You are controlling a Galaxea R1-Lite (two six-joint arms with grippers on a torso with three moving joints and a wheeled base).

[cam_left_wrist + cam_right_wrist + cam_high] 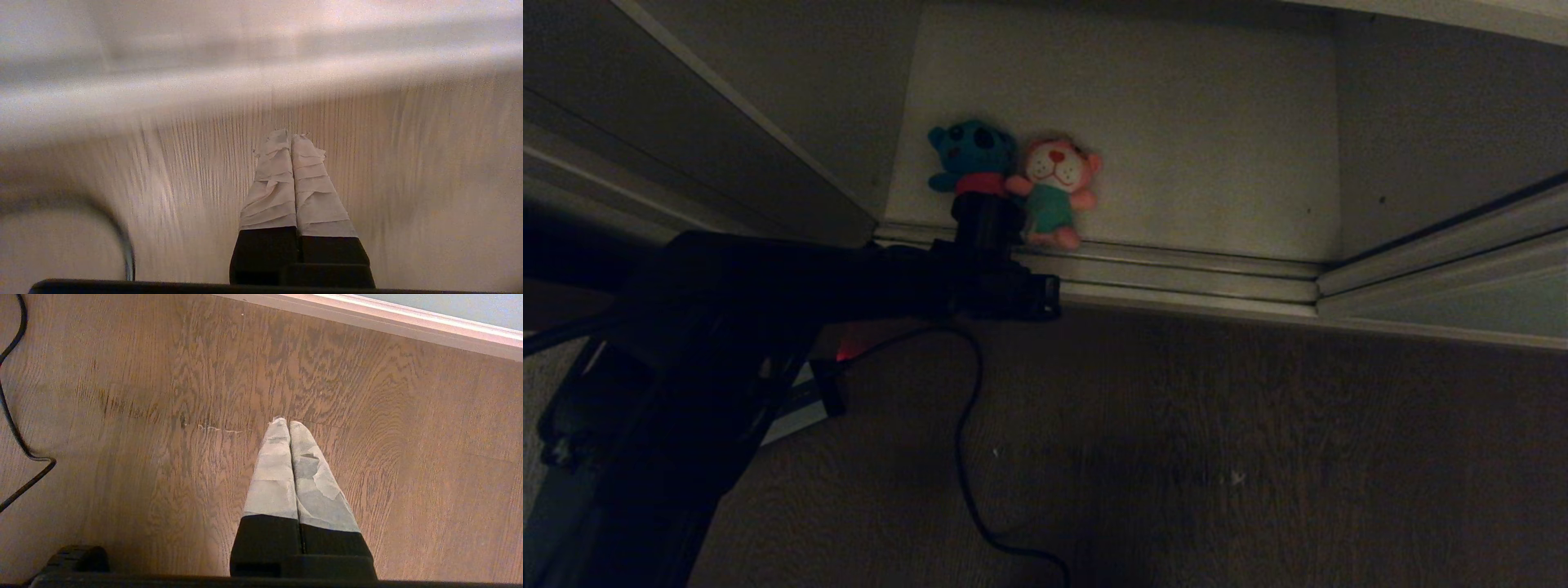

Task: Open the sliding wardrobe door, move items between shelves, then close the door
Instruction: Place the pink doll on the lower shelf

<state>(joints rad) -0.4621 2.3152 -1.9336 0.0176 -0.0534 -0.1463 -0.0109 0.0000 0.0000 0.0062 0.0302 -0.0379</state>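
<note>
Two plush toys sit side by side on the wardrobe's bottom shelf point(1217, 139), close to its front edge: a teal bear point(972, 151) with a red shirt and a pink toy point(1058, 188) with a white face and teal shirt. My left arm reaches in from the left. The left gripper point(984, 214) is just in front of the bear and hides its lower body. In the left wrist view this gripper point(291, 136) is shut and empty over blurred floor. The sliding wardrobe door point(1470, 314) stands at the right. My right gripper point(288, 424) hangs shut and empty above the wooden floor.
Pale sliding tracks point(1176, 278) run along the wardrobe's front edge between floor and shelf. A black cable point(964, 425) trails across the dark wooden floor point(1258, 457). The door's cream frame strip point(367, 316) shows in the right wrist view. Off-white side walls enclose the shelf.
</note>
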